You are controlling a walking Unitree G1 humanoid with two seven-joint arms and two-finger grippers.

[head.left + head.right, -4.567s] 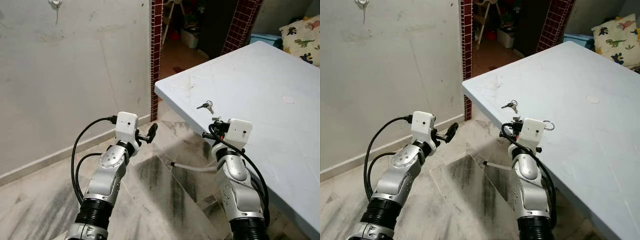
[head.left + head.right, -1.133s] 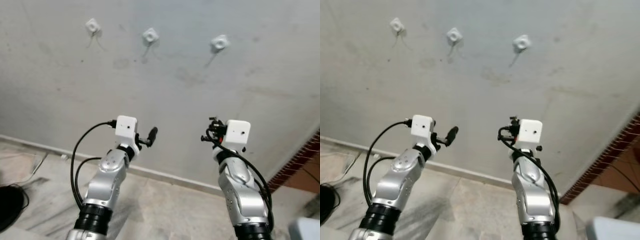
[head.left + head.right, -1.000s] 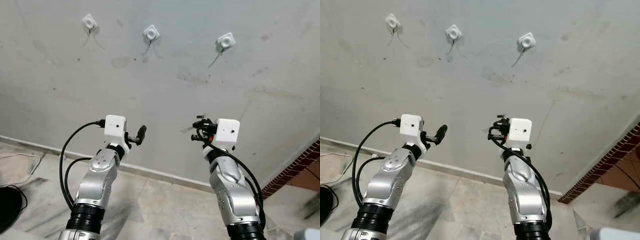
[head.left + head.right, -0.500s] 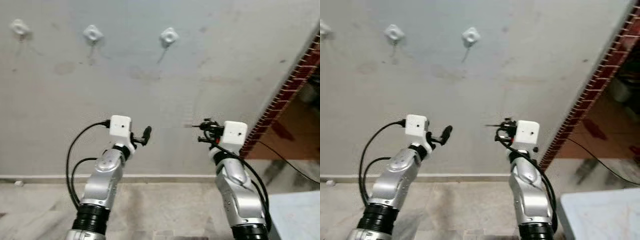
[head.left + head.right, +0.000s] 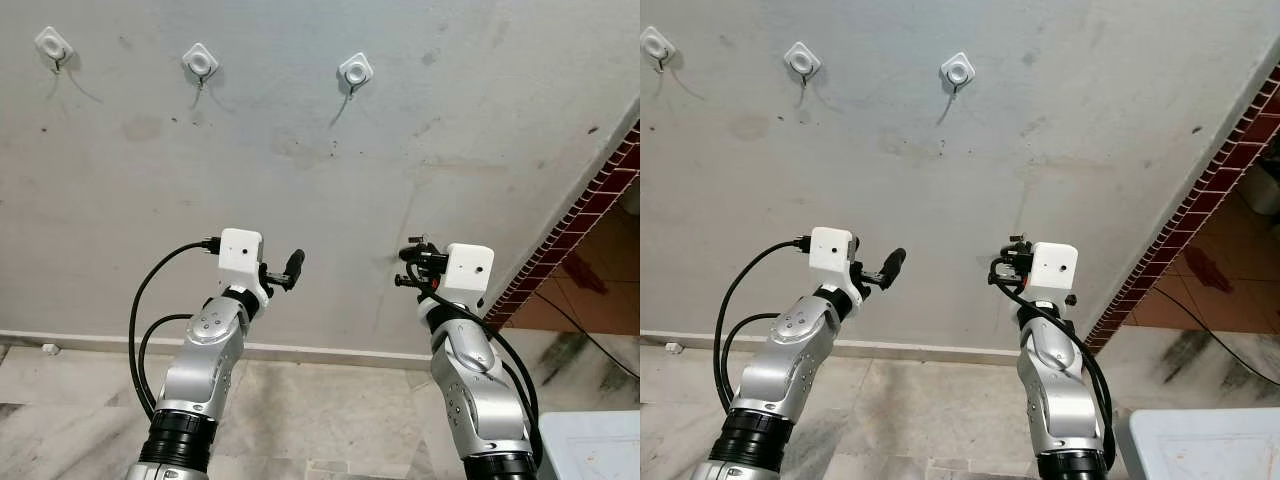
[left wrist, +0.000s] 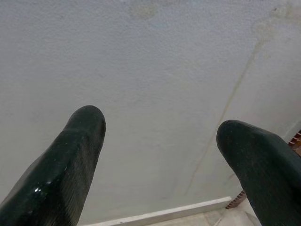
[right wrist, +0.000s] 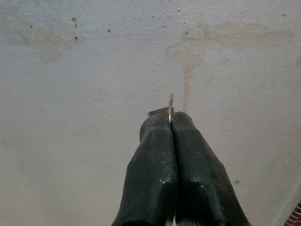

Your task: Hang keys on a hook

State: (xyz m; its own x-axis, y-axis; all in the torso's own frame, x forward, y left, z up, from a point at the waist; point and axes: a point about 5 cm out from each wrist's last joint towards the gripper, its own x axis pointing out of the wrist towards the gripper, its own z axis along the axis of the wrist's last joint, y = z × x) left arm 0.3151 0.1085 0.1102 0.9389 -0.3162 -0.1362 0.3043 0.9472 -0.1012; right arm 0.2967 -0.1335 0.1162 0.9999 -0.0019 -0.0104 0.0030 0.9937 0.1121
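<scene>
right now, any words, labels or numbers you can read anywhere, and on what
None: no readable text in these pictures.
Wall: bare plaster, stains only.
Three hooks: plain white, unmarked.
Left gripper, open, and right gripper, shut on a thin metal piece, probably the keys: no print visible on either.

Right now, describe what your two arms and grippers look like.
Both arms are jointed silver metal with black ribbed collars near the base. Each wrist carries a white boxy camera housing with a small dark dot. Black cables loop outside each forearm. The left gripper and right gripper each have two long black rounded fingers with a finely textured surface; a small red spot sits beside the right housing.
</scene>
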